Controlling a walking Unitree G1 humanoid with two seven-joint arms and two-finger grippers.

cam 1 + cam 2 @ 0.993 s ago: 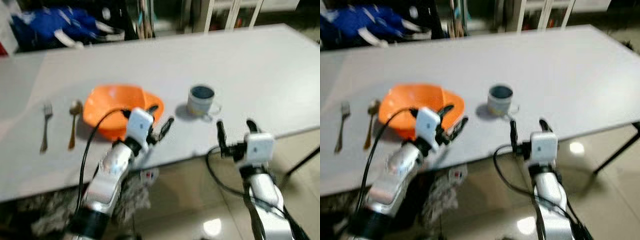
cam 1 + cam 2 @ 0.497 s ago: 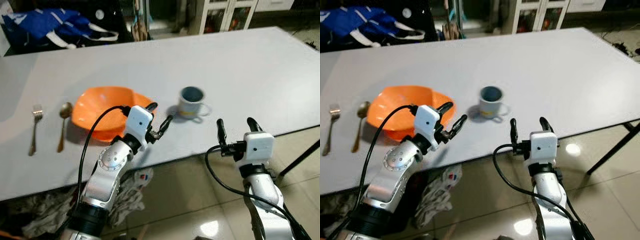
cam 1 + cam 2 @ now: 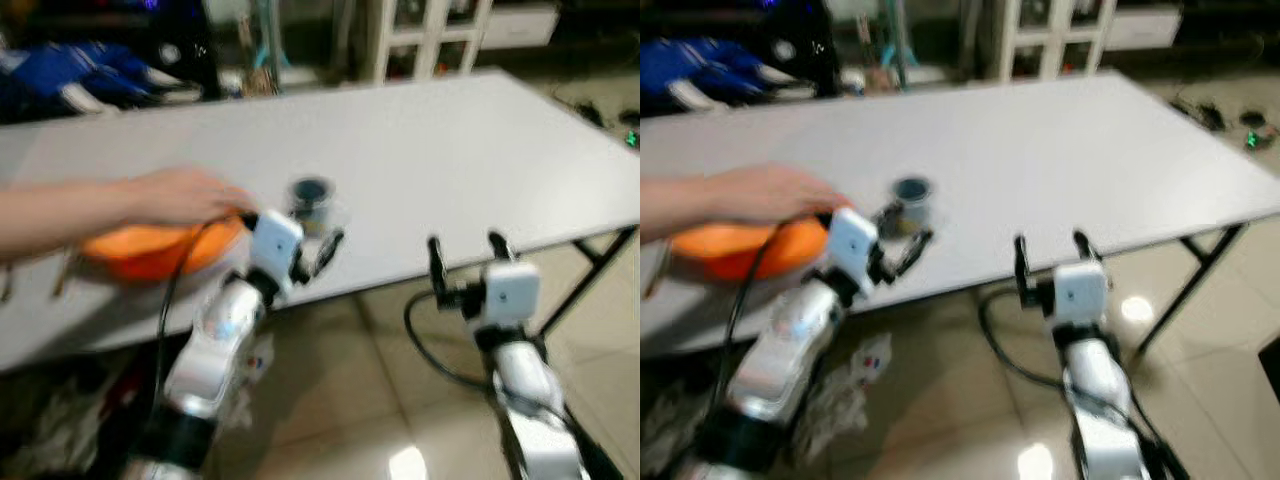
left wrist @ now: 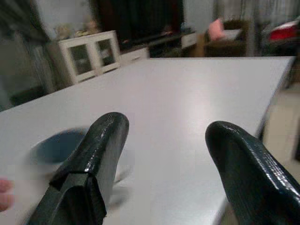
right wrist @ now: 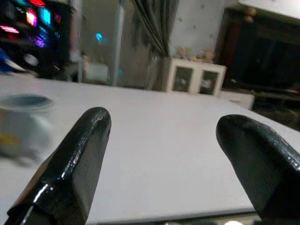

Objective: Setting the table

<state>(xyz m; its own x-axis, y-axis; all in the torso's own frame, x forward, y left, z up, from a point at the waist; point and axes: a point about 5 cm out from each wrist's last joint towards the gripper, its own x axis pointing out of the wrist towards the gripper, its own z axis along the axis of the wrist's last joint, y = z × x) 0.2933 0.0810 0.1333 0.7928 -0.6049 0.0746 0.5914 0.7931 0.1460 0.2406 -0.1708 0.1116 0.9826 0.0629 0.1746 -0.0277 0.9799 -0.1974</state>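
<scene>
- Orange bowl [image 3: 150,250] on white table [image 3: 450,160], left of mug [image 3: 312,203]; a person's hand [image 3: 185,193] rests on its rim.
- Left gripper [image 3: 305,240]: released, empty, just beside mug.
- Right gripper [image 3: 465,262]: released, empty, at table's near edge.

Looking down from head height toward twelve o'clock across the white table [image 3: 480,140], blurred; wrist views low, close at its edge, sharing the mug [image 5: 21,124]
</scene>
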